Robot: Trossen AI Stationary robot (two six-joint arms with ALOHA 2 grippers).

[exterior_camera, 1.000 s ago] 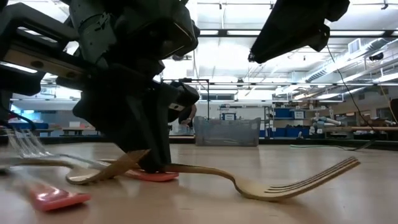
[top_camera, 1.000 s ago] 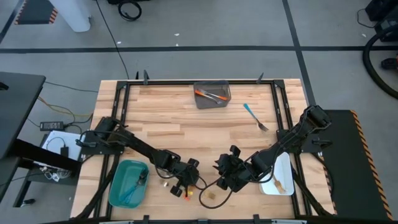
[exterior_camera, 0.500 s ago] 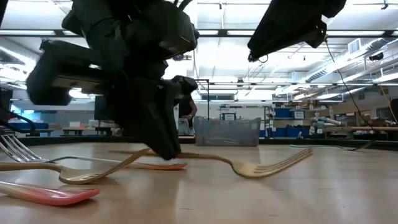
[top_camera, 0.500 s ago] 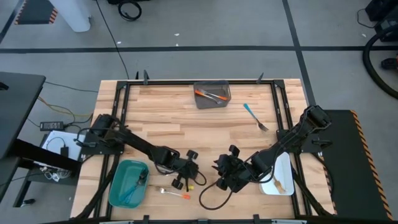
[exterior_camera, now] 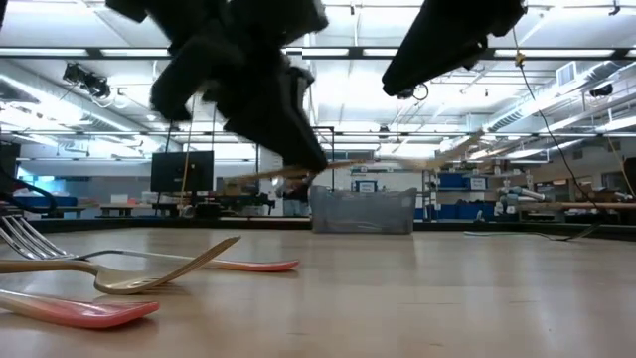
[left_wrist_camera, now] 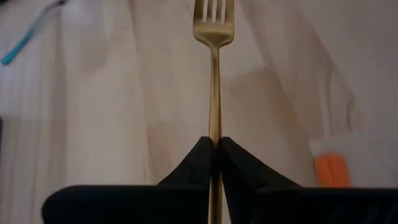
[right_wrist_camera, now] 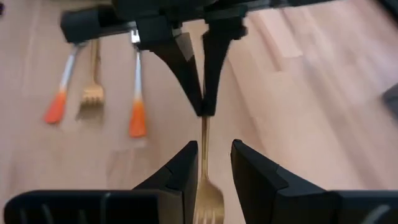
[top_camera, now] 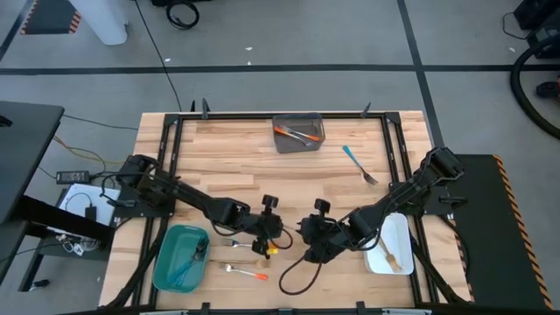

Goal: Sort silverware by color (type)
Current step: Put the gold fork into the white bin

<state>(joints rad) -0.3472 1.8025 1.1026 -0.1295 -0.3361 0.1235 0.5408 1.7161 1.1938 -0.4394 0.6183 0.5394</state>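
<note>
table (top_camera: 236,166): pale wood planks, dark frame round its edges
grey bin (top_camera: 298,134): at the far edge, near the middle
teal bin (top_camera: 179,258): near corner on the left side
white bin (top_camera: 390,243): near edge on the right side
floor (top_camera: 289,35): grey, dark lines across it
cables (top_camera: 83,159): on the floor left of the table
</note>
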